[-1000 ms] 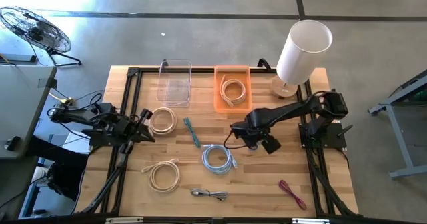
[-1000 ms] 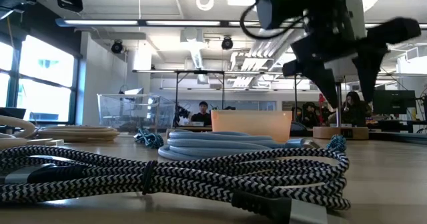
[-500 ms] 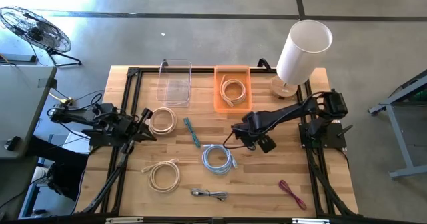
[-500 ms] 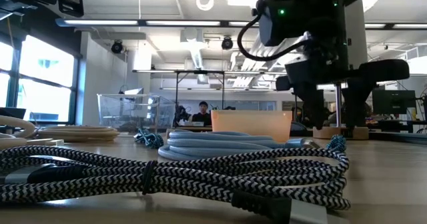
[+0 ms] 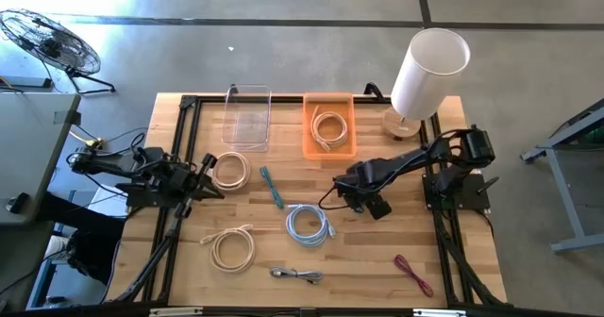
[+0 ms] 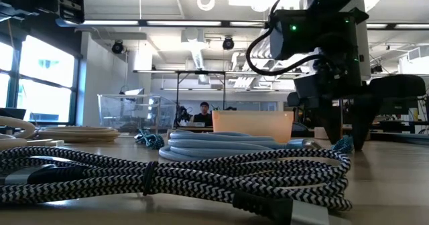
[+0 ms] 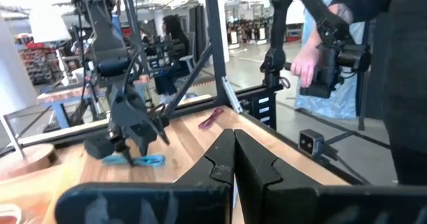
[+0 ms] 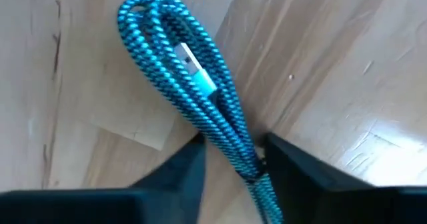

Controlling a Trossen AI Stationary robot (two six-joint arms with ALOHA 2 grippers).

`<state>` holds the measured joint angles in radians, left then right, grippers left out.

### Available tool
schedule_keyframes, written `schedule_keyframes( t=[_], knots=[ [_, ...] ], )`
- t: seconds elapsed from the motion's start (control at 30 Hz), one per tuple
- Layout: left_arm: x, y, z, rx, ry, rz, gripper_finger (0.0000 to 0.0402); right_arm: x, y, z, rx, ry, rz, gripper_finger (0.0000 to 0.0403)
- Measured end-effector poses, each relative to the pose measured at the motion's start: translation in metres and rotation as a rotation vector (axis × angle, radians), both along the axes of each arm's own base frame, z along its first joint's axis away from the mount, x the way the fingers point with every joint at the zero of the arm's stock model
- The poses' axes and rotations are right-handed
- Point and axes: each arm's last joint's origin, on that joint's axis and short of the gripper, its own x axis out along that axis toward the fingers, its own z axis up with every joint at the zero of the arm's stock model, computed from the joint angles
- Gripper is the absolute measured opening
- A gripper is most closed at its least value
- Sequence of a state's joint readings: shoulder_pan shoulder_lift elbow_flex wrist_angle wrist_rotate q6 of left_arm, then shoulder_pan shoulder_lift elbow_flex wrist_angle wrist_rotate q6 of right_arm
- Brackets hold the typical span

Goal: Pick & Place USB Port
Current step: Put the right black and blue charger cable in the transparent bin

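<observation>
A teal braided USB cable [image 8: 180,57], folded into a bundle with a pale plug in it, lies flat on the wooden table. It also shows in the low view [image 6: 342,144] and the left wrist view [image 7: 137,161]; in the high view my right arm hides it. My right gripper [image 8: 233,161] [image 5: 366,202] [image 6: 343,141] points down at the table right of the middle. It is open, with one finger on each side of the bundle's narrow end. My left gripper [image 7: 233,157] [image 5: 206,180] is shut and waits near the table's left side.
An orange bin [image 5: 311,142] at the far edge holds a cream coil, with a clear bin [image 5: 247,119] to its left. Cream coils [image 5: 229,171] [image 5: 231,246], another teal cable [image 5: 272,187], a light-blue coil [image 5: 309,225], a black-and-white cable [image 5: 297,275], a red cable [image 5: 412,275] and a lamp [image 5: 427,72] stand around.
My right gripper has come down to the table top, so its fingers now stand around the teal cable. The cable has stayed where it was.
</observation>
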<state>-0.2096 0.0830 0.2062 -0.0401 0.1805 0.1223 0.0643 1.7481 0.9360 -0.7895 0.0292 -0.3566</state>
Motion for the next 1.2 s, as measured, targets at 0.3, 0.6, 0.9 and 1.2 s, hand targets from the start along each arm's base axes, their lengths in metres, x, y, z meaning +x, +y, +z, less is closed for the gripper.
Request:
schedule_keyframes(
  t=[0.3,0.6,0.9,1.2],
  knots=[
    [0.0,0.001,-0.002,0.006,0.021,0.027,0.0001,0.007,0.0,0.006,-0.019,-0.01,-0.144,0.0021],
    [0.0,0.001,-0.002,0.007,0.023,0.026,0.0001,0.042,0.001,0.066,-0.106,-0.122,-0.199,0.0015],
    [-0.003,0.006,0.02,-0.126,-0.16,0.16,0.0001,0.09,-0.013,0.178,-0.143,-0.557,-0.214,0.0015],
    [-0.032,0.011,0.079,0.118,-0.327,0.184,0.0001,0.113,-0.059,0.241,0.011,-0.994,-0.379,0.0015]
  ],
)
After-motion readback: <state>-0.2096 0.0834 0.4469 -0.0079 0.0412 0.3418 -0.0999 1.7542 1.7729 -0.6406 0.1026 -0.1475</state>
